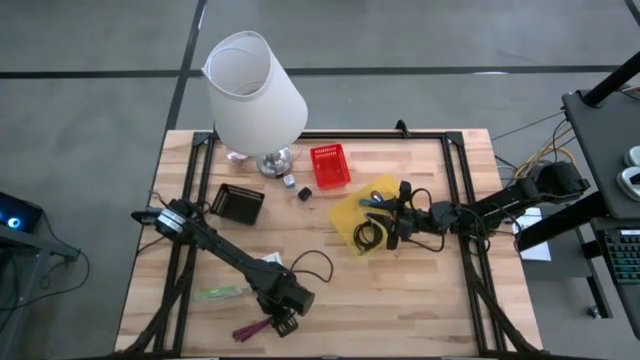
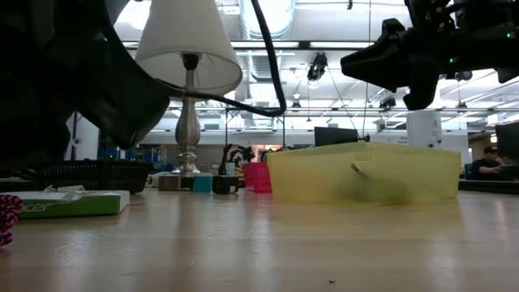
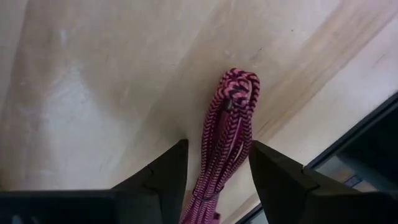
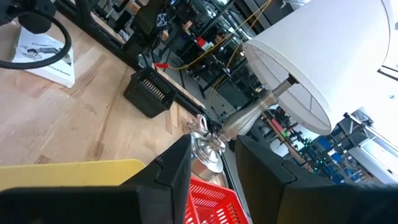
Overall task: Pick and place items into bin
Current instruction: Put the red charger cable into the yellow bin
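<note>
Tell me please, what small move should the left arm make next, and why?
Probably close the left gripper: its fingers stand apart on either side of the maroon braided tie, which lies on the table ungripped. Then lift it toward the yellow bin.

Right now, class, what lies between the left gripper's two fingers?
The left wrist view shows a maroon braided tie lying on the wooden table between the left gripper's open fingers, not yet gripped.

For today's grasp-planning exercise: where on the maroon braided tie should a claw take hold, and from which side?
Grip the maroon braided tie across its narrow bundled strands, below the looped end, coming from straight above. It lies flat on the table as a long thin bundle, and the left claw already straddles it, a finger on either side.
</note>
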You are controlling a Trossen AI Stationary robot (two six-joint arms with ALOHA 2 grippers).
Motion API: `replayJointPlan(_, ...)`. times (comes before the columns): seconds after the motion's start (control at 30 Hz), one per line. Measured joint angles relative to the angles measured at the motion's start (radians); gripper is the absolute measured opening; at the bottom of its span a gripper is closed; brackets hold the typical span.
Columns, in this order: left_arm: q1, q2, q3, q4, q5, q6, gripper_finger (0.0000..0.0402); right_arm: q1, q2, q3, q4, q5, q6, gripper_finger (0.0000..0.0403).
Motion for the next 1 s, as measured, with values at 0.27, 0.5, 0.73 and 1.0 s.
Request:
replayJointPlan(0.27,0.004,-0.003,-0.002,0.000,-0.006,0.120,0.0096,0.000,0.000,0.000,-0.001,0.000,-0.002,0.0111)
replayJointPlan(0.5,0.006,-0.002,-0.002,0.009,0.022,0.274,0.0010,0.000,0.000,0.000,-0.006,0.000,-0.001,0.0111)
replayJointPlan(0.73,0.017,-0.032,0.008,0.001,0.044,0.347,0.0013,0.000,0.000,0.000,-0.006,0.000,0.002,0.0111)
replayJointPlan(1.0,0.080,-0.146,0.035,0.002,-0.082,0.478,0.0013,0.000,0.000,0.000,-0.014,0.000,0.013,0.0111)
